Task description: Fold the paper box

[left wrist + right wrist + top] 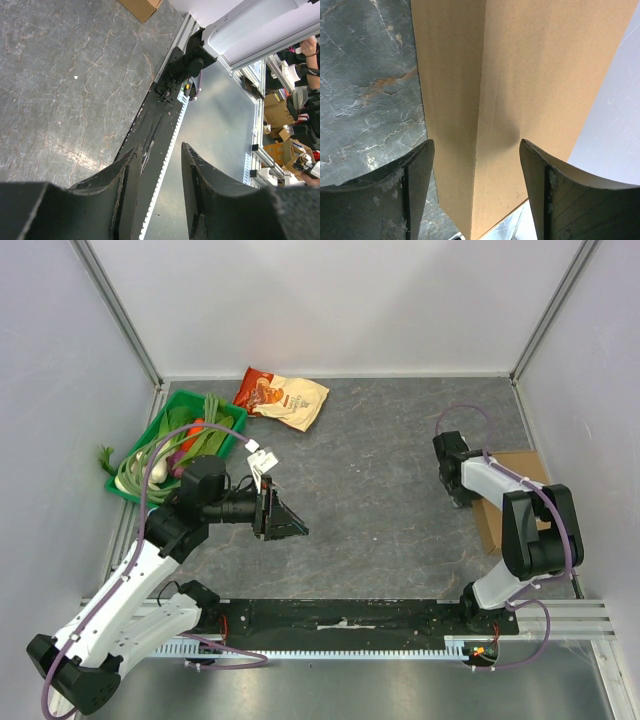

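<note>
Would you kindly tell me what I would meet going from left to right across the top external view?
green basket → left gripper → right gripper → paper box

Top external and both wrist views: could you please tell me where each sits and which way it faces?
Top external: above, behind the robot, looking down at the table; both arms show.
Left wrist: on the left arm, facing the right arm's base; open jaws show.
Right wrist: on the right arm, facing the paper box; open jaws show.
Shared: all three show the paper box.
</note>
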`<action>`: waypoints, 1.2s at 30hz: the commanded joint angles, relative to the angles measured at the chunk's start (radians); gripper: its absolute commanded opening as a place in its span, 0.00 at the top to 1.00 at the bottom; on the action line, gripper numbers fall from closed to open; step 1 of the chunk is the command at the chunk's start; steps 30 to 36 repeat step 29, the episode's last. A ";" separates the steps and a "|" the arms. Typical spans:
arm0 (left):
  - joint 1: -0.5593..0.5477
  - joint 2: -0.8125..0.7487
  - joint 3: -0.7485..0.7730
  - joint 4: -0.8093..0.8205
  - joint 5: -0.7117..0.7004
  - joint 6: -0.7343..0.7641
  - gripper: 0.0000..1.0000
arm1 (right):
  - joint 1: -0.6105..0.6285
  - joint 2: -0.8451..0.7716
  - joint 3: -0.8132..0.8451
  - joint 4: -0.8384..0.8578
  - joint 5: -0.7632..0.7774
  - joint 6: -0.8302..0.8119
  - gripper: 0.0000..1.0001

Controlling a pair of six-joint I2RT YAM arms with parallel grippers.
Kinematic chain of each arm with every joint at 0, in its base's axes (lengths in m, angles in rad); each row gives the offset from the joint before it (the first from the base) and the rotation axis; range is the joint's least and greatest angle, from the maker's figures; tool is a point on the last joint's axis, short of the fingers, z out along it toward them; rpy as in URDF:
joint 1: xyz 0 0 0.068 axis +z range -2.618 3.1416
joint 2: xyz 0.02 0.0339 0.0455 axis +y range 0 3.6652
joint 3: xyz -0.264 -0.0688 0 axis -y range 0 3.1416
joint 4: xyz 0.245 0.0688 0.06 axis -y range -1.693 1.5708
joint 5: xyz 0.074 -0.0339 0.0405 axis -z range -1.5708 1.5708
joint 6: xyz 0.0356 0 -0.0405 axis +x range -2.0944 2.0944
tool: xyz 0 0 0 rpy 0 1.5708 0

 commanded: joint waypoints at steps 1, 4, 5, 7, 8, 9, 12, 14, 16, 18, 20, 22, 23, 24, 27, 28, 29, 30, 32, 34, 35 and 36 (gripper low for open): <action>-0.005 -0.015 0.014 0.013 0.018 -0.005 0.56 | 0.021 -0.036 -0.006 0.014 0.061 0.011 0.22; -0.005 -0.007 0.014 0.008 0.016 -0.004 0.56 | 0.037 -0.076 0.010 0.031 0.107 0.002 0.20; -0.005 -0.007 0.019 0.010 0.016 -0.004 0.56 | 0.052 -0.094 0.017 0.043 0.140 -0.009 0.19; -0.005 -0.010 0.023 0.007 0.010 -0.001 0.56 | 0.119 -0.119 0.039 0.086 0.179 -0.055 0.18; -0.005 -0.010 0.027 0.004 0.001 0.002 0.56 | 0.139 -0.146 0.052 0.088 0.199 -0.062 0.16; -0.005 -0.010 0.028 -0.002 -0.003 0.004 0.56 | 0.164 -0.160 0.095 0.082 0.208 -0.046 0.16; -0.005 -0.016 0.025 -0.002 -0.036 0.007 0.56 | 0.314 -0.200 0.245 0.004 0.237 0.011 0.14; -0.005 -0.021 0.022 0.002 -0.072 0.001 0.56 | 0.420 -0.217 0.337 -0.074 0.199 0.126 0.14; -0.003 -0.028 0.025 0.013 -0.102 -0.005 0.56 | 0.464 -0.238 0.445 -0.113 0.084 0.224 0.13; -0.003 -0.058 0.037 0.022 -0.152 -0.024 0.56 | 0.465 -0.302 0.491 -0.101 -0.024 0.263 0.11; -0.003 -0.084 0.054 0.039 -0.201 -0.037 0.55 | 0.465 -0.399 0.487 -0.043 -0.160 0.255 0.09; -0.003 -0.117 0.076 0.041 -0.240 -0.035 0.55 | 0.463 -0.471 0.465 0.015 -0.207 0.255 0.07; -0.003 -0.128 0.103 0.038 -0.279 -0.021 0.55 | 0.465 -0.544 0.455 0.026 -0.215 0.229 0.02; -0.003 -0.150 0.118 0.035 -0.302 -0.010 0.55 | 0.465 -0.580 0.455 0.037 -0.215 0.218 0.02; -0.003 -0.183 0.191 0.018 -0.401 0.034 0.53 | 0.465 -0.724 0.452 0.074 -0.223 0.171 0.02; -0.002 -0.193 0.209 0.018 -0.442 0.057 0.52 | 0.465 -0.756 0.453 0.086 -0.220 0.162 0.02; -0.003 -0.200 0.244 0.021 -0.467 0.070 0.51 | 0.465 -0.813 0.474 0.085 -0.211 0.154 0.02; -0.003 -0.200 0.244 0.021 -0.467 0.070 0.51 | 0.465 -0.813 0.474 0.085 -0.211 0.154 0.02; -0.003 -0.200 0.244 0.021 -0.467 0.070 0.51 | 0.465 -0.813 0.474 0.085 -0.211 0.154 0.02; -0.003 -0.200 0.244 0.021 -0.467 0.070 0.51 | 0.465 -0.813 0.474 0.085 -0.211 0.154 0.02; -0.003 -0.200 0.244 0.021 -0.467 0.070 0.51 | 0.465 -0.813 0.474 0.085 -0.211 0.154 0.02; -0.003 -0.200 0.244 0.021 -0.467 0.070 0.51 | 0.465 -0.813 0.474 0.085 -0.211 0.154 0.02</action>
